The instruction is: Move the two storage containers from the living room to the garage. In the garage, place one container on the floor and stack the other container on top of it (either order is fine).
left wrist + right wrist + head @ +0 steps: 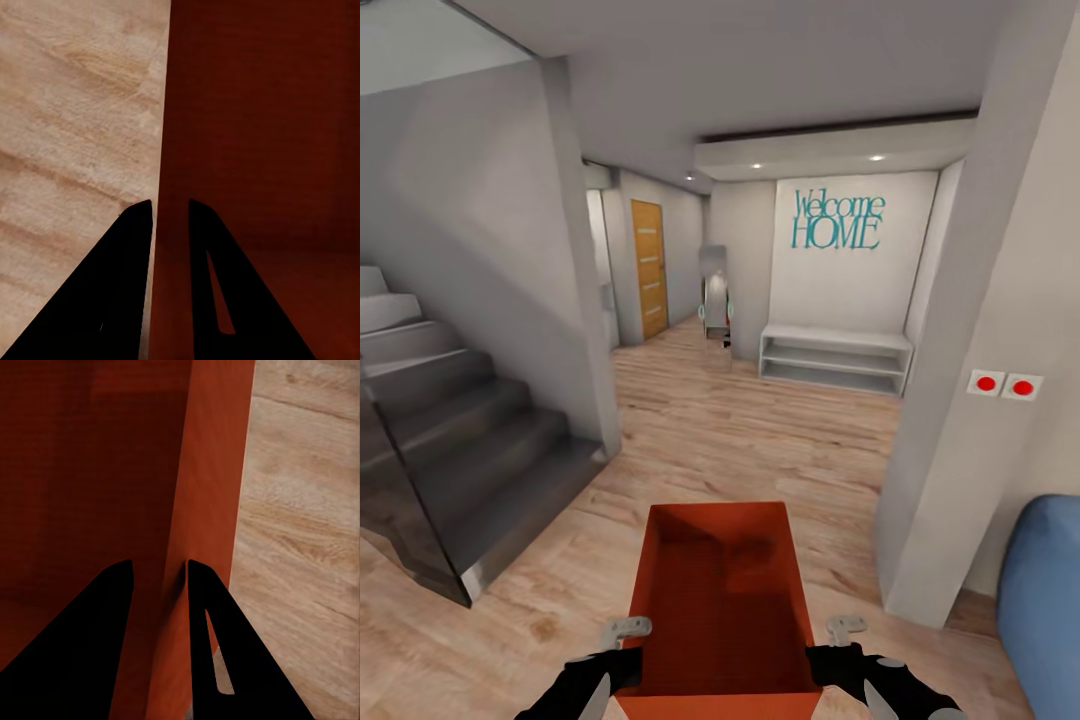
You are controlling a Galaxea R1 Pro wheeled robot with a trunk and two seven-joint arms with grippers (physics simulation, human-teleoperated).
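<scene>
Storage container (720, 590) between left gripper (622, 660) and right gripper (830, 655), walls pinched.

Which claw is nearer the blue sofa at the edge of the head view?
Right. The right claw grips the bin's right wall, on the side toward the sofa. The left claw grips the opposite wall, with the bin between it and the sofa.

Light wood-plank floor (760, 440). Grey staircase (450, 420) at left. White wall with teal "Welcome HOME" lettering (838, 220), white low shelf (835, 362) beneath. Wooden door (649, 268) down hallway. Blue sofa (1045, 600) at right edge.
</scene>
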